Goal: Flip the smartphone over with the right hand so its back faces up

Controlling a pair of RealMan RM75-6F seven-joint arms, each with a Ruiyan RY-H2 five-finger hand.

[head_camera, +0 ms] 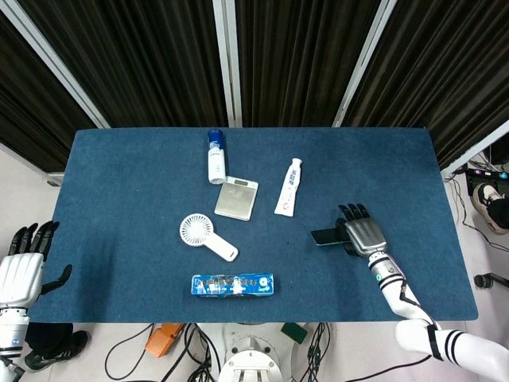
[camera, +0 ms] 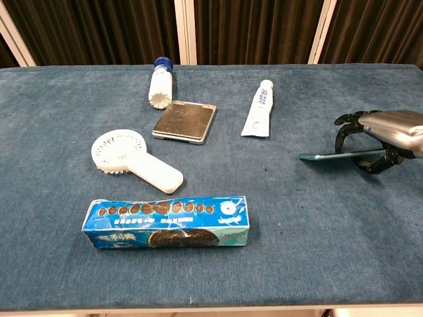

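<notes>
Smartphone (camera: 330, 156): at the counter's (camera: 277, 251) right side, tilted up on its far long edge, because my right hand (camera: 377, 135) grips its right end to turn it over.
Left hand (head_camera: 20, 267): off the counter, fingers apart, holding nothing.
Writing: cookie box (camera: 168, 221) and toothpaste tube (camera: 258, 108) carry print too small to read.

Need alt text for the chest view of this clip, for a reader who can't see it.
The right robot hand holds a smartphone edge-on just above a blue table, at the right side. Further left lie a toothpaste tube, a small scale, a bottle, a white handheld fan and a cookie pack.
</notes>
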